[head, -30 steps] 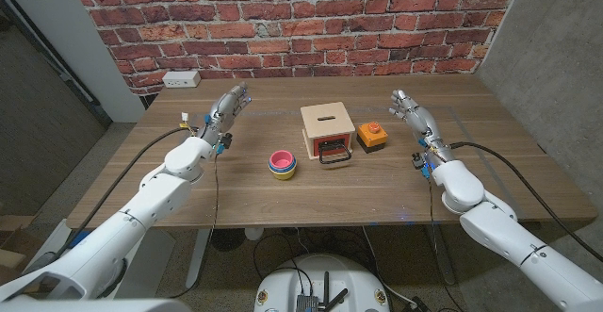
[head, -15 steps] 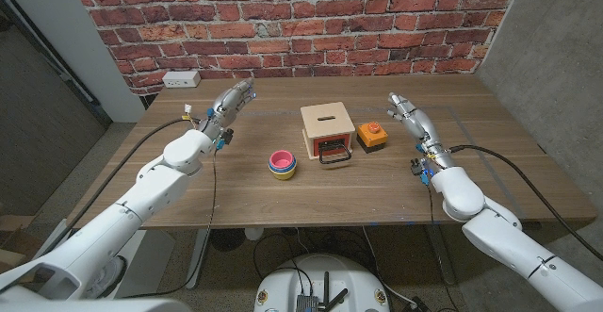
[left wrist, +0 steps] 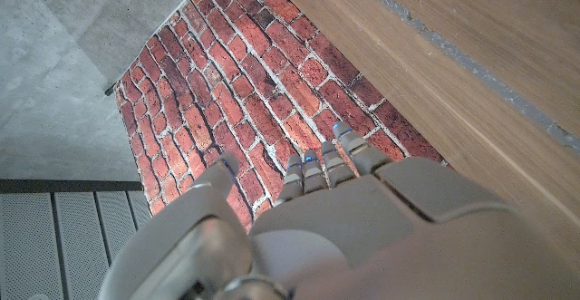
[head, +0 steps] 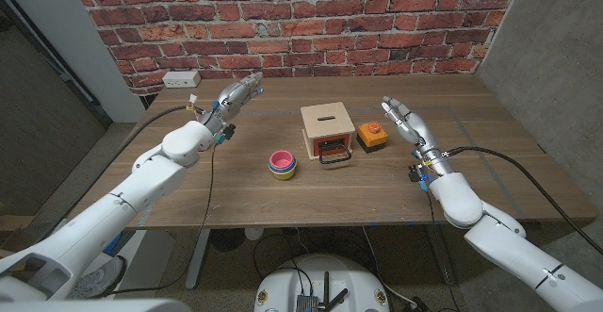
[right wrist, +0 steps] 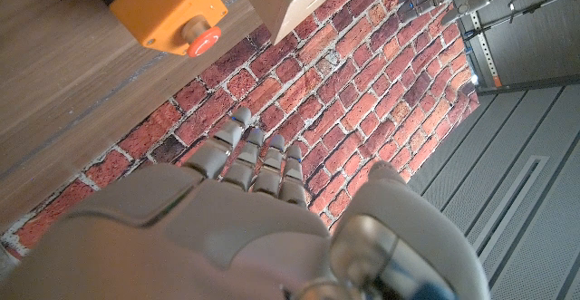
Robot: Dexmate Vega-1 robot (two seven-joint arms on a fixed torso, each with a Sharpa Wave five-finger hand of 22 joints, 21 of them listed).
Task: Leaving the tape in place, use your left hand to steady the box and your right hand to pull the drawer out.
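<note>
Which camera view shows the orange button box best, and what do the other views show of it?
The right wrist view shows the button box best: large and close, its orange body and red button sharp. The head view shows it small but whole, beside the wooden box. The left wrist view looks at brick wall and table.

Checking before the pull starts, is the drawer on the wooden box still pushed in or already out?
Pushed in. In the head view the drawer front sits flush with the wooden box, and only its black handle sticks out.
</note>
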